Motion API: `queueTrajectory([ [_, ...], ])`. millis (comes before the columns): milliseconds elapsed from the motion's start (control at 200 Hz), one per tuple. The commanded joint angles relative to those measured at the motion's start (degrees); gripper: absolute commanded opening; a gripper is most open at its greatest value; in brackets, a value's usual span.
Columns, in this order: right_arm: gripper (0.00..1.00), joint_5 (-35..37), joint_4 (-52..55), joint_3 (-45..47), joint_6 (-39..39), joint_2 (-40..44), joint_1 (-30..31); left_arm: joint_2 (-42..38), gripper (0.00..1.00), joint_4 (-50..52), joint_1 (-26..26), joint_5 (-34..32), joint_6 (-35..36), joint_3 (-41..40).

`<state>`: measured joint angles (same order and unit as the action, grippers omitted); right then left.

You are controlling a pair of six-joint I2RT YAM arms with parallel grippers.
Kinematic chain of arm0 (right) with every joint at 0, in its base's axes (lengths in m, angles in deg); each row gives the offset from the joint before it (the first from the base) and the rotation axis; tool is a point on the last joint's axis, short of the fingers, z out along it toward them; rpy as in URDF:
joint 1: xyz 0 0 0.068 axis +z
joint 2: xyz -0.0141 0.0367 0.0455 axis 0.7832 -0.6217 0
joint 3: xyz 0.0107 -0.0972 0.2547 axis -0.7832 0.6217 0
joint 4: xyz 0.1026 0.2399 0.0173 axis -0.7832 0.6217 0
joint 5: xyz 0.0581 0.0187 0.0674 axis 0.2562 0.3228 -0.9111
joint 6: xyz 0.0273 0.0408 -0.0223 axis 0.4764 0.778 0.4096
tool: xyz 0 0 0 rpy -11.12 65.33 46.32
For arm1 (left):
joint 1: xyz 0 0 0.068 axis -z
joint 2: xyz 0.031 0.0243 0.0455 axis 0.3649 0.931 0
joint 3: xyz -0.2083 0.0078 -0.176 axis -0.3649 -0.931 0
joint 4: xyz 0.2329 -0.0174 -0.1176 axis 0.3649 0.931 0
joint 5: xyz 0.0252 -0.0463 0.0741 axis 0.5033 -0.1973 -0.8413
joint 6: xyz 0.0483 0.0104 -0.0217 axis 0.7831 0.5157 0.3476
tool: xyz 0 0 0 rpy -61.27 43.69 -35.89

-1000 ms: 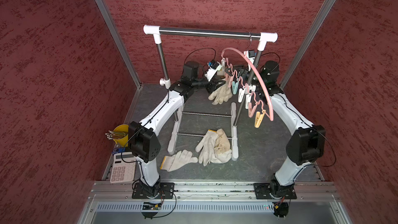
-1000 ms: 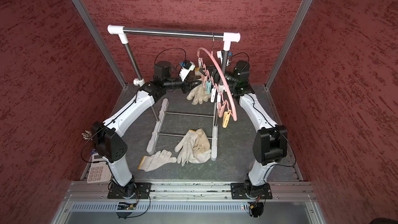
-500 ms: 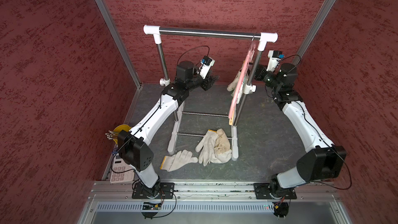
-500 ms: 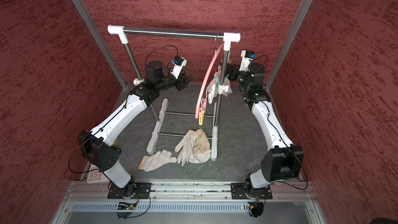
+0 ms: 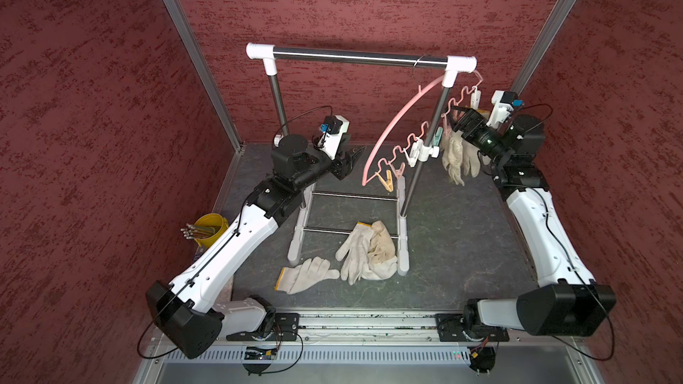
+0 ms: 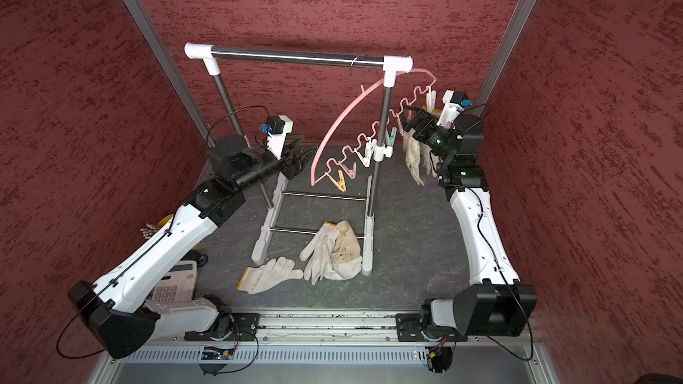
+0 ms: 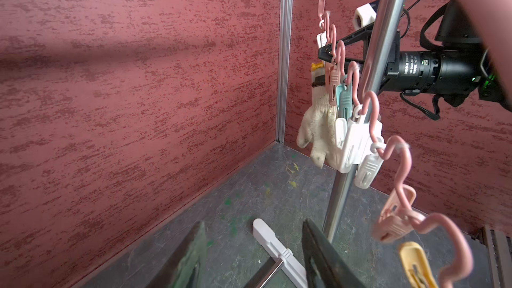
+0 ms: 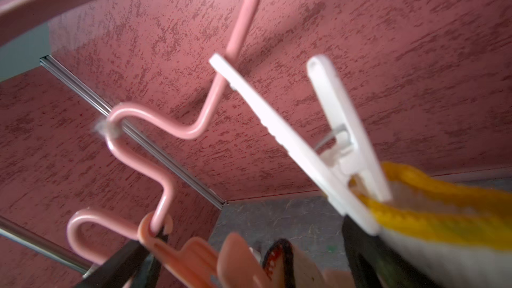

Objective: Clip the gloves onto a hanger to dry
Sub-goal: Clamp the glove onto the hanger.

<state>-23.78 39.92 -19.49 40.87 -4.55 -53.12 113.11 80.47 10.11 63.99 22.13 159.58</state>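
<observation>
The hanger has swung sideways since, left pincer and right pincer both apart and empty; only the right wrist view shows a white clip biting the glove at its cuff.

Mottled dark-red walls close in three sides, with silver metal posts at the back corners. The surface is dark grey, marbled and evenly lit.

hanger: glossy pink plastic | gloves: knitted cloth | rack: shiny metal
</observation>
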Motion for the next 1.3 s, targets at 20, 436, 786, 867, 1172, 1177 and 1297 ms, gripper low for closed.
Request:
queueTrajectory([
  [20, 0.96, -7.53, 13.12, -4.24, 2.23, -3.60, -0.02, -3.39, 0.54, 1.81, 0.30, -2.17, -3.01, -1.68],
  [436, 0.99, -2.47, 17.36, -0.35, -2.11, -4.52, 0.03, -5.02, 0.53, 5.10, 1.03, 0.26, -1.64, -1.98],
  [786, 0.95, 16.76, 18.31, 2.53, -2.06, 9.34, -0.45, -5.63, 0.54, 10.58, -0.60, -5.55, -11.00, 0.66],
  [867, 0.91, 20.47, 18.83, 5.47, -1.12, 14.00, -0.93, -6.42, 0.50, 13.65, -1.94, -4.71, -14.56, 1.90],
  [1172, 0.84, 22.73, 26.07, 20.41, 6.50, 27.00, -1.58, -9.86, 0.41, 26.73, 1.71, 3.85, -17.75, -1.58],
  [1177, 0.84, 22.65, 26.15, 20.63, 6.63, 27.13, -1.59, -9.96, 0.41, 26.84, 1.98, 3.67, -17.74, -1.77],
  [1297, 0.83, 21.12, 25.70, 27.04, 9.52, 30.08, -1.63, -11.18, 0.42, 30.50, 7.63, 1.52, -17.19, -6.54],
])
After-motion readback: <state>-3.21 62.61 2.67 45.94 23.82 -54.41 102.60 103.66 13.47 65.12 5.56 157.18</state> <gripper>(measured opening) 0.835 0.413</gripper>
